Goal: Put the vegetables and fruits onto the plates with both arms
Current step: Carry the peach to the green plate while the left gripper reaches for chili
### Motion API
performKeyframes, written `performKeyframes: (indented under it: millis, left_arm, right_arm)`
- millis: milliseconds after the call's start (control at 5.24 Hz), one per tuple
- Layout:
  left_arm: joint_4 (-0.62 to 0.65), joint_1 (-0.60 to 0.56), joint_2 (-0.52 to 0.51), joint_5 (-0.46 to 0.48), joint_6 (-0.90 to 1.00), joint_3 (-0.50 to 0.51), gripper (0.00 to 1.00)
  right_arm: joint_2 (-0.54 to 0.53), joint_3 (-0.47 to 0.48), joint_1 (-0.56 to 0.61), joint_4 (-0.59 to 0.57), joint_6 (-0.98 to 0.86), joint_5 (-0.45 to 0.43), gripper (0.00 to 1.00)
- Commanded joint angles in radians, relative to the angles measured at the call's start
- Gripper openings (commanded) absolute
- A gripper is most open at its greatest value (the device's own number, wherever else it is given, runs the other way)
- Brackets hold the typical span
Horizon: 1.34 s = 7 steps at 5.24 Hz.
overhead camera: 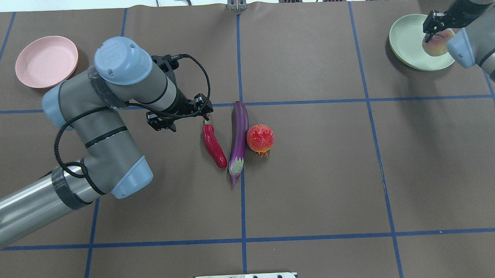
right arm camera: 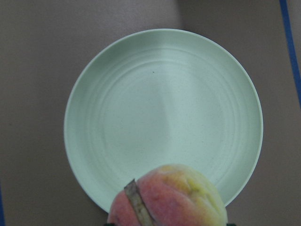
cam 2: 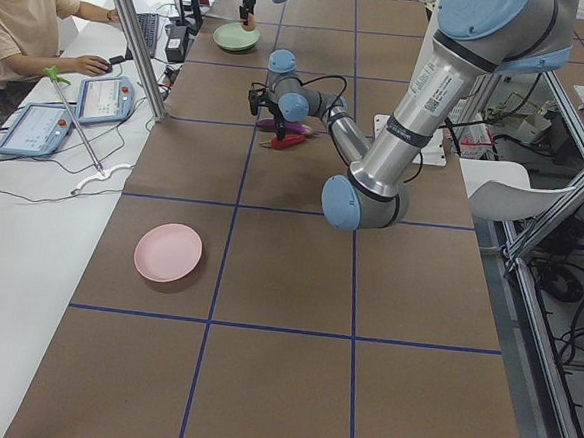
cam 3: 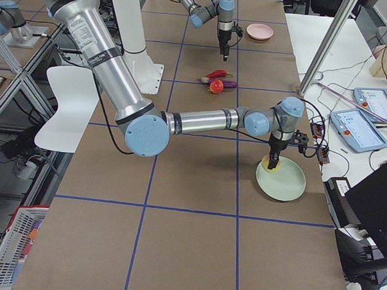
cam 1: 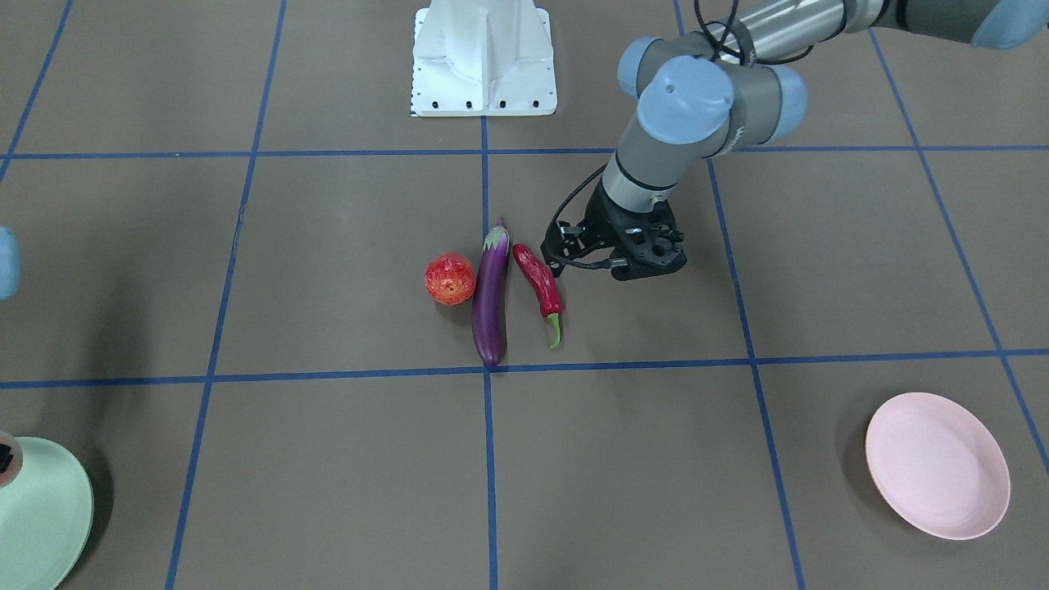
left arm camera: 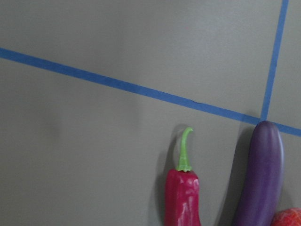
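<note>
Mint-green plate at far right; peach held over its rim, right fingers clamped on it. Chili pepper, eggplant, pomegranate laid side by side mid-surface. Left fingers poised by chili stem, wide apart. Pink plate at far left.
</note>
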Motion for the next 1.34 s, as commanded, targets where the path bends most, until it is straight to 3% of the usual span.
performKeyframes:
  millis: [0, 191, 382, 573, 763, 954, 1145]
  left_arm:
    - [0.000, 0.021, -0.054, 0.018, -0.002, 0.092, 0.99]
    - [0.000, 0.037, -0.112, 0.020, 0.000, 0.192, 0.97]
    - [0.000, 0.044, -0.111, 0.021, 0.001, 0.203, 0.93]
    - [0.005, 0.061, -0.107, 0.023, 0.000, 0.204, 0.84]
    - [0.009, 0.072, -0.107, 0.023, -0.002, 0.204, 0.62]
    - [0.014, 0.074, -0.110, 0.020, -0.002, 0.199, 0.01]
    - [0.026, 0.063, -0.111, 0.020, -0.002, 0.178, 0.00]
  right_arm:
    - [0.005, -0.089, -0.025, 0.082, -0.003, -0.007, 0.00]
    - [0.002, -0.094, -0.039, 0.085, -0.003, -0.021, 0.86]
    - [-0.001, -0.089, -0.039, 0.105, -0.003, -0.019, 1.00]
    - [-0.002, -0.069, -0.037, 0.105, -0.001, -0.021, 1.00]
    - [-0.004, -0.048, -0.034, 0.105, -0.003, -0.019, 1.00]
    - [-0.004, 0.019, -0.031, 0.091, -0.001, -0.013, 1.00]
    - [-0.033, 0.100, -0.036, 0.093, 0.033, -0.003, 1.00]
